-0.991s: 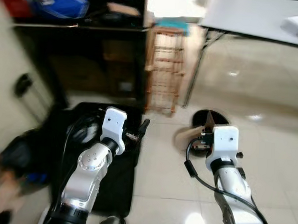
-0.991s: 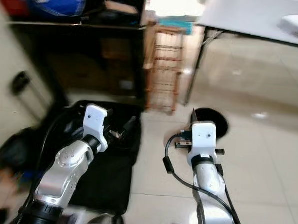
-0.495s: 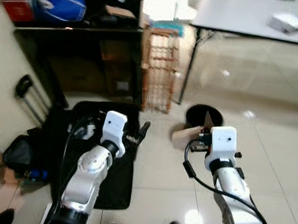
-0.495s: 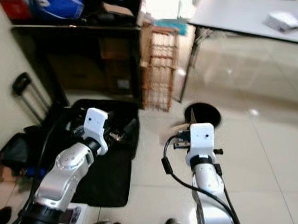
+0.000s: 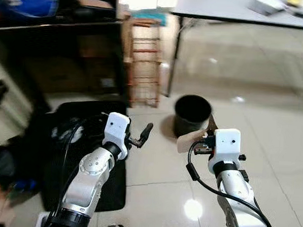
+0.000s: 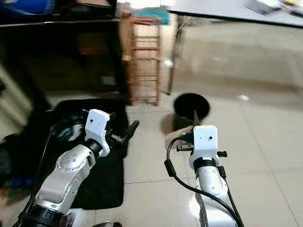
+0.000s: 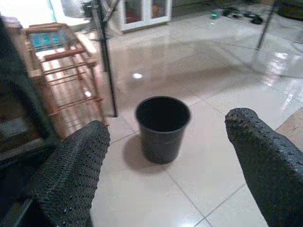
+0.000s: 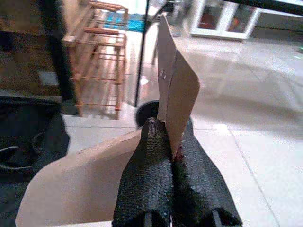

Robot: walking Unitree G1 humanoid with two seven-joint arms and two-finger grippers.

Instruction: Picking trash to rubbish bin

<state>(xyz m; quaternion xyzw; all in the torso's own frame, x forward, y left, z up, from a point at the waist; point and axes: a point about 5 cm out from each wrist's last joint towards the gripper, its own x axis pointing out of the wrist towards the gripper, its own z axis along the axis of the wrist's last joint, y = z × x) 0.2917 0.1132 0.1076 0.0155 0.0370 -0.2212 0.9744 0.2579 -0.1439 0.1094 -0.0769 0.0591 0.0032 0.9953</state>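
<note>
The black rubbish bin stands on the tiled floor, just in front of a wooden rack and a grey table. Short of the bin, the right gripper has its fingers clamped on a piece of cardboard, a light, stiff, bendable sheet best pinched at its edge. The left gripper, fingers apart and empty, points at the bin.
</note>
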